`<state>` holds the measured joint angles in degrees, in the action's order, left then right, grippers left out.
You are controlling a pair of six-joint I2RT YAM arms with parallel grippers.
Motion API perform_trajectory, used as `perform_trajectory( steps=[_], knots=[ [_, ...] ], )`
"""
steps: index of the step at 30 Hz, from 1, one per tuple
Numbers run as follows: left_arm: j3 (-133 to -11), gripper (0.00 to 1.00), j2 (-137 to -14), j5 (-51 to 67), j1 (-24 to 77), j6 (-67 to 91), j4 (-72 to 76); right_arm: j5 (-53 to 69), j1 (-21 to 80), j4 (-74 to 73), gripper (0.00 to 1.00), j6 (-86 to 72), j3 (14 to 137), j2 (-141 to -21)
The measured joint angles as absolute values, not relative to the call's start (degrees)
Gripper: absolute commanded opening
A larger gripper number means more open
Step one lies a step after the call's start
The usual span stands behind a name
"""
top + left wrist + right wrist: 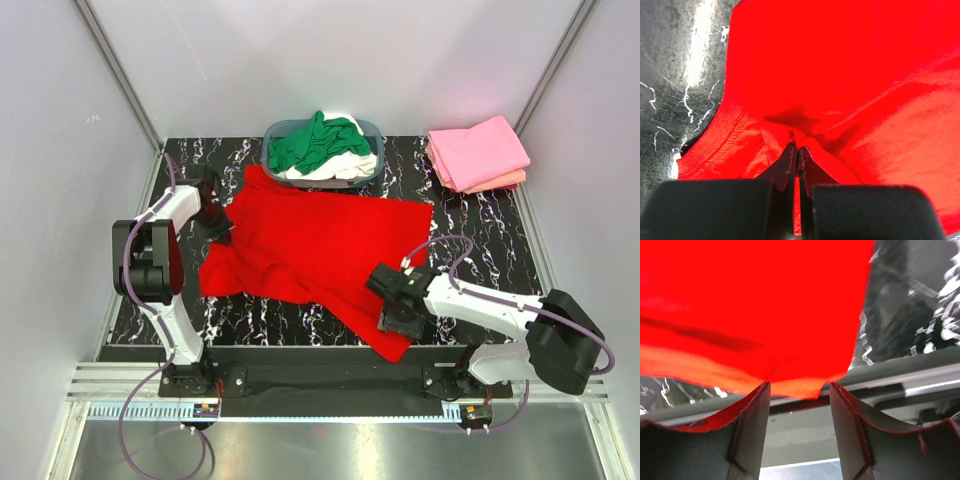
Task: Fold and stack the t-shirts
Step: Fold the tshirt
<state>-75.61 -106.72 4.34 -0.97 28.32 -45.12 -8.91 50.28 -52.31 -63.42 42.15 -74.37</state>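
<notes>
While the red t-shirt [320, 250] lies spread across the middle of the dark marbled bench [280, 322] in the top view, both arms reach onto it. The left end effector [215, 222] sits at the shirt's 9 o'clock edge. The right end effector [395, 318] sits on the corner that trails toward 5 o'clock, close to the bench's near edge. At 12 o'clock the blue-grey basket [372, 128] touches the shirt's far edge and holds a crumpled green t-shirt [310, 143] on top of a white t-shirt [345, 167]. At 2 o'clock, well apart from the red shirt, a folded pink t-shirt [478, 150] rests on a folded salmon t-shirt [505, 181].

Seen from the left wrist, the left end effector [799, 165] is closed on the red t-shirt [850, 65]. Its two black fingers [782, 167] meet with a thin fold of cloth pinched between them, and creases fan out from the grip toward 12 o'clock. A stitched hem curves away at 9 o'clock, with bare bench [670, 75] beyond it.

Seen from the right wrist, the right end effector [799, 386] is open, its fingers [752, 420] clearly apart. The red t-shirt [750, 300] fills the view from 9 to 1 o'clock. Its lowest edge hangs right at the fingertips, spanning the gap between them, and nothing is clamped. Marbled bench [910, 305] shows at 2 o'clock.
</notes>
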Motion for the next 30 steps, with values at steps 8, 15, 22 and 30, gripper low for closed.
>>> perform_trajectory(
  steps=[8, 15, 22, 30],
  knots=[
    [-75.61, 0.00, -106.72, 4.60, -0.93, 27.83, -45.10, -8.75, 59.66, -51.24, 0.55, -68.01, 41.82, -78.94],
    [-75.61, 0.00, -106.69, 4.58, -0.93, 27.35, -45.10, -9.52, 67.02, -49.58, 0.66, -69.58, 42.61, -81.82],
    [-75.16, 0.00, -106.48, 4.51, -0.93, 27.00, -45.08, -9.63, 67.57, -46.52, 0.66, -67.61, 44.25, -88.86],
    [-74.41, 0.00, -105.93, 4.29, -0.93, 26.79, -45.04, -11.68, 67.64, -48.36, 0.65, -66.22, 46.59, -89.84]
  ],
)
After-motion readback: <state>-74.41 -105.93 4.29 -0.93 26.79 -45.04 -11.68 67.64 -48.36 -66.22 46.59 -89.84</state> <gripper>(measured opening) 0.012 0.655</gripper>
